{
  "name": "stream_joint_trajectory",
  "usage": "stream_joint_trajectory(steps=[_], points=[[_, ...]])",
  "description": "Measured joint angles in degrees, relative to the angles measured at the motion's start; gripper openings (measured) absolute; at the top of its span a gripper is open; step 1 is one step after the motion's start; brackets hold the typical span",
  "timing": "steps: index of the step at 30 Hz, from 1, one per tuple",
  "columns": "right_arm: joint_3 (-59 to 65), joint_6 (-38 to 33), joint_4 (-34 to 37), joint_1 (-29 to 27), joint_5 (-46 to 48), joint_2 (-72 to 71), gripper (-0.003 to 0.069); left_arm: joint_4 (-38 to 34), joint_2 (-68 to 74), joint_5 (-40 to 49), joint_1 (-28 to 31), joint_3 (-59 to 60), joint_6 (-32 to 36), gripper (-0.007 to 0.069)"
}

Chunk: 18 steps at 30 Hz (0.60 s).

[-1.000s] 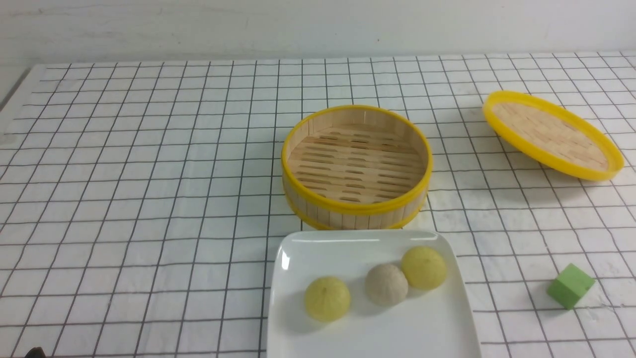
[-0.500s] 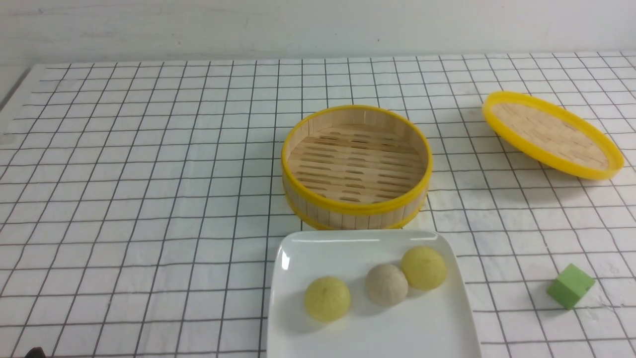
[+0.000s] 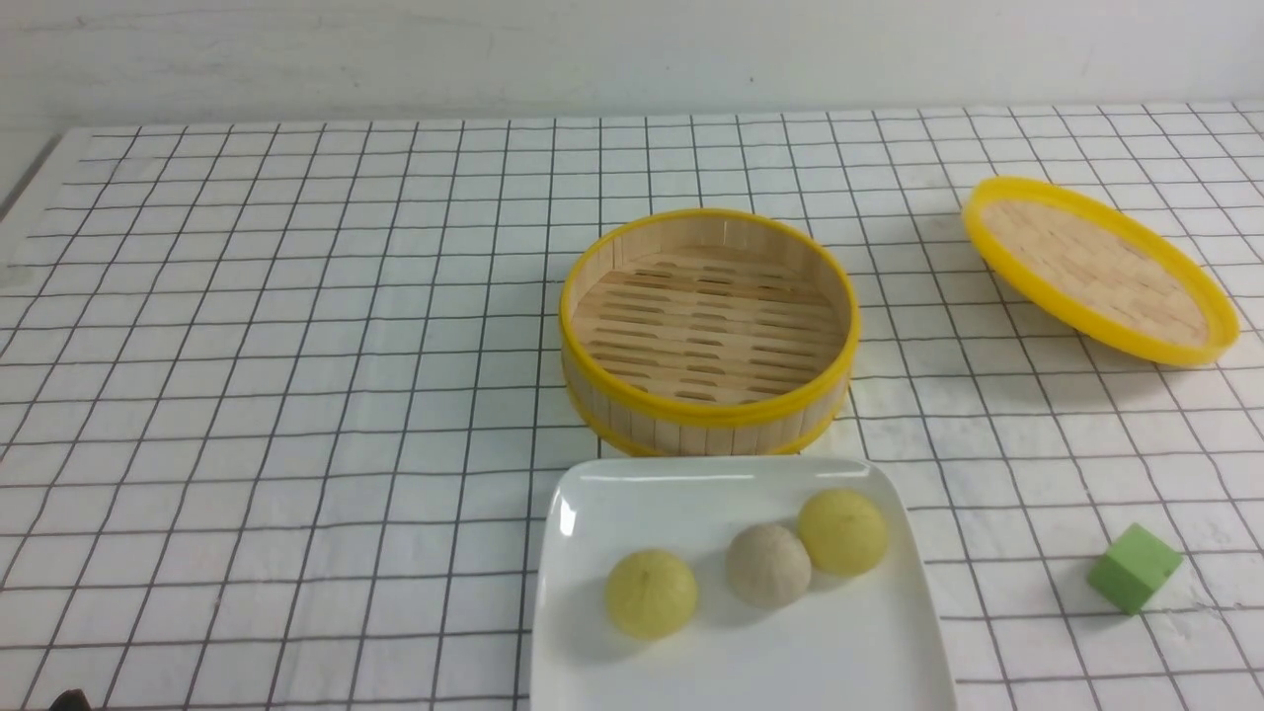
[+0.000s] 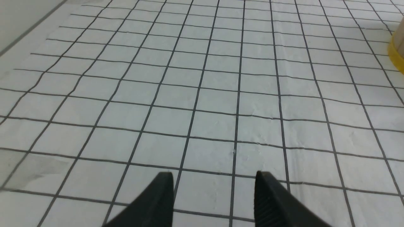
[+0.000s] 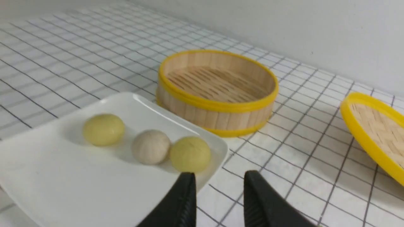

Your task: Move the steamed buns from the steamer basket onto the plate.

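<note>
Three steamed buns lie in a row on the white plate (image 3: pixel 691 494) near the front edge: a pale yellow one (image 3: pixel 651 592), a beige one (image 3: pixel 768 565) and another yellow one (image 3: pixel 842 531). Behind the plate stands the steamer basket (image 3: pixel 691 430), with nothing on its slatted floor. In the right wrist view my right gripper (image 5: pixel 220 175) hovers open beside the plate's corner (image 5: pixel 217 148), near the closest yellow bun (image 5: pixel 190 154), holding nothing. My left gripper (image 4: pixel 214 176) is open over bare checked cloth, with only a sliver of the basket (image 4: pixel 398 47) at the frame's edge.
A shallow yellow-rimmed woven lid (image 3: pixel 1096 265) sits tilted at the back right. A green cube (image 3: pixel 1134 568) lies on the cloth to the right of the plate. A white wall closes off the back of the table. Neither arm shows in the front view.
The lid at the back right has shifted very slightly. The buns, plate and basket have not moved.
</note>
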Motion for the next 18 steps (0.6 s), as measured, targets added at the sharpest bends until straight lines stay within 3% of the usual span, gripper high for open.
stream_joint_trajectory(steps=[5, 10, 18], points=[[9.44, 0.22, -5.01, -0.05, -9.20, 0.00, 0.0239, 0.00, 0.00, 0.00, 0.00, 0.00, 0.00, 0.0373], [10.77, 2.96, -5.12, -2.11, -8.70, 0.00, 0.0239, 0.02, 0.00, 0.05, 0.00, 0.00, 0.00, 0.0373], [10.64, 11.47, -5.25, -13.52, -2.33, 0.00, 0.0239, 0.02, 0.00, 0.05, 0.00, 0.00, 0.00, 0.0373]])
